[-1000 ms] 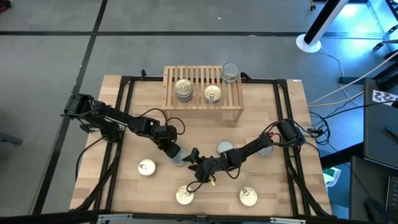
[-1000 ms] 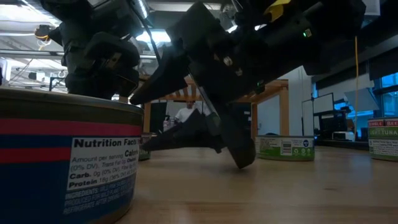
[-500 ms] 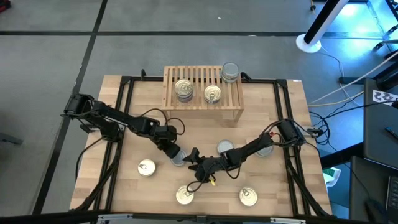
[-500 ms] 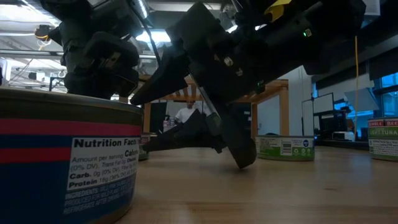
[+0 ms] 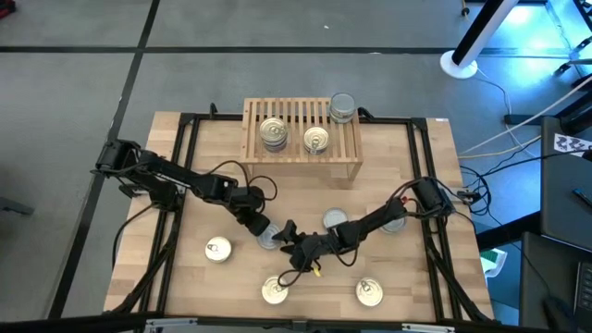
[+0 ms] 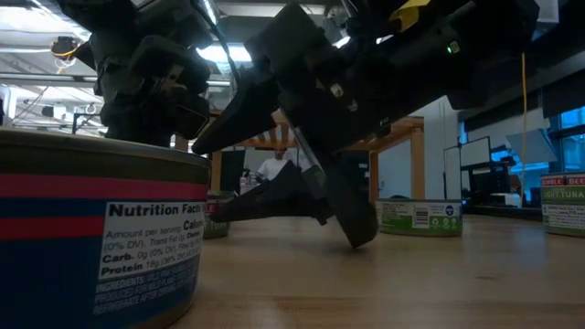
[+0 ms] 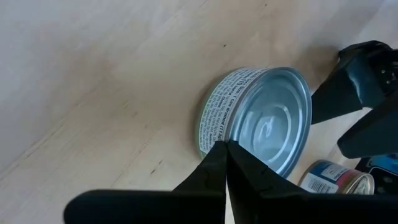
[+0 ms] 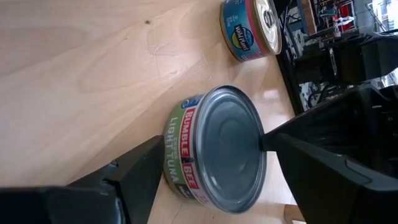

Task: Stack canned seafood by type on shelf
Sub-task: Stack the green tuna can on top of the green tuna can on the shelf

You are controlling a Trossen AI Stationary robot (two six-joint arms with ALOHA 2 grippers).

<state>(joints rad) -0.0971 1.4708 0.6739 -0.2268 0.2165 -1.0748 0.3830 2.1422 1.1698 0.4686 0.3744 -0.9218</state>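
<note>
Wooden tabletop [image 5: 388, 185] — shelf [image 5: 302, 139] set at its far edge, three cans on top. Nearer than the shelf, a silver-lidded can [image 5: 269, 238] is straddled by the wide-spread right gripper [image 5: 285, 237], ungrasped; the left gripper [image 5: 262, 227] is clenched, empty, at its lid.

I note my wooden tabletop [image 5: 407, 157] inside a black metal frame [image 5: 190, 118] on grey floor [image 5: 74, 83]. A white stand base [image 5: 458, 63] sits far right, loose cables [image 5: 518, 125] nearby.
</note>
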